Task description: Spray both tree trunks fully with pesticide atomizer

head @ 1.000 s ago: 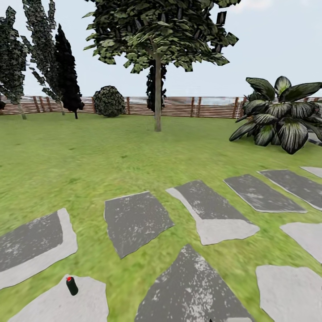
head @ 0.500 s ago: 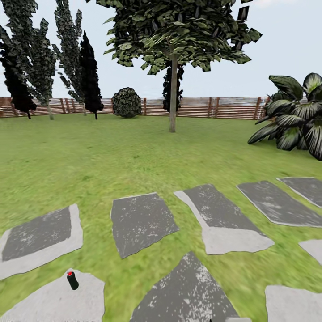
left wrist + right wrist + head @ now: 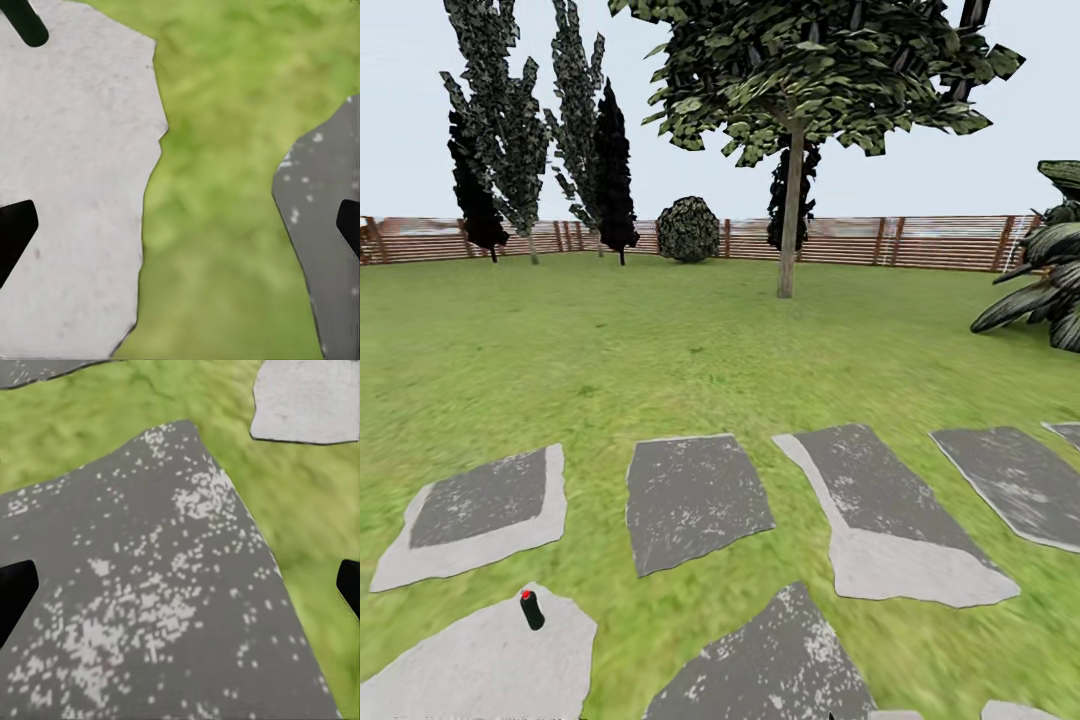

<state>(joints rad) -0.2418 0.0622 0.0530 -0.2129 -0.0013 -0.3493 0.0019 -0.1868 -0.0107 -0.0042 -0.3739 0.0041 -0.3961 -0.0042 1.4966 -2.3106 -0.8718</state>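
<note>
We saw the pesticide atomizer (image 3: 532, 609) upright on a pale paving stone (image 3: 480, 670), both grippers' fingers (image 3: 15, 232) (image 3: 15, 589) spread wide, holding nothing.

Left gripper (image 3: 180, 225): both black fingertips (image 3: 15, 232) sit at opposite edges of the left wrist view, spread wide with nothing between them, camera looking straight down at the ground. Right gripper (image 3: 180, 585): same pose in the right wrist view, dark fingertips (image 3: 15, 589) at the two side edges, jaws wide apart and empty, also aimed downward. In the head view almost none of the arms is visible; a tiny dark tip at the bottom edge could be part of the robot, can't tell which part.
</note>
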